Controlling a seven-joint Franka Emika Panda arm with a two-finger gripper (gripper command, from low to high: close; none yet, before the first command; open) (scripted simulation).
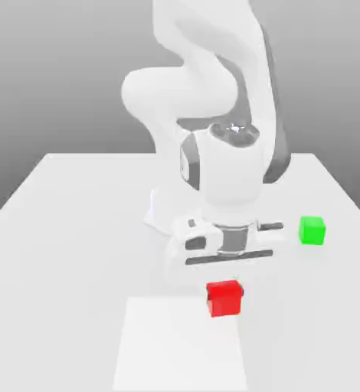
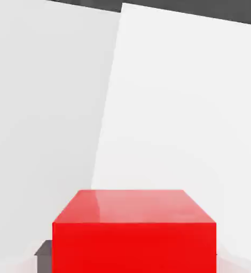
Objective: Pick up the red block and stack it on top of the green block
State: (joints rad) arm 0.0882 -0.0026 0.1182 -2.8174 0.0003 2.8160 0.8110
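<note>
Item: red block (image 2: 134, 232), lying between my fingers; whether they grip it, I cannot tell. Step: pick-up. Next: carry to green block (image 1: 312, 230), well apart.

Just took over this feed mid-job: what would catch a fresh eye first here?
The red block stands out first, directly below the white arm's hand at the near middle of the table; it looms large in the hand view. Next is the green block, alone, apart from the red one, toward the exterior view's right.
</note>
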